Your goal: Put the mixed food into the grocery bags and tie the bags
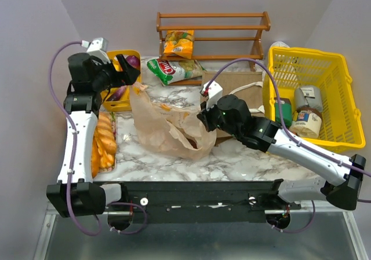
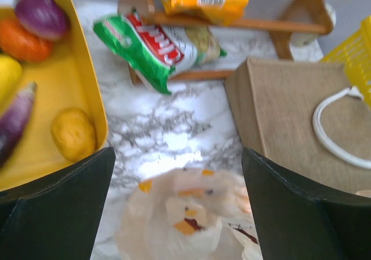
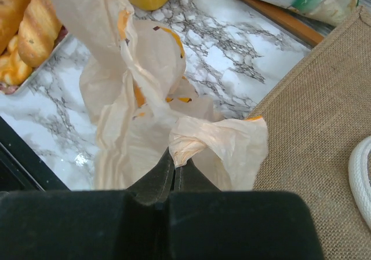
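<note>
1. The right gripper is clamping fully closed on a twisted bunch of the peach plastic bag. The thin film is bulging out just above its fingertips.
2. The left gripper is hanging spread wide above the table and gripping nothing. Its two dark fingers are framing the bag's crumpled top below.
3. The peach plastic bag is slumping in the middle of the marble table, between the two arms. Its contents are too blurred to make out.
4. The jute tote is lying flat just right of the plastic bag with a white handle showing. The right gripper is sitting at its left edge.
5. A green snack packet is lying on the table at the foot of a wooden rack. An orange packet is sitting on the rack's lower shelf.
6. A yellow tray holding vegetables is sitting at the far left, beside the left gripper. Bread loaves are lying along the table's left edge.
7. A yellow mesh basket is standing at the right, holding jars.
</note>
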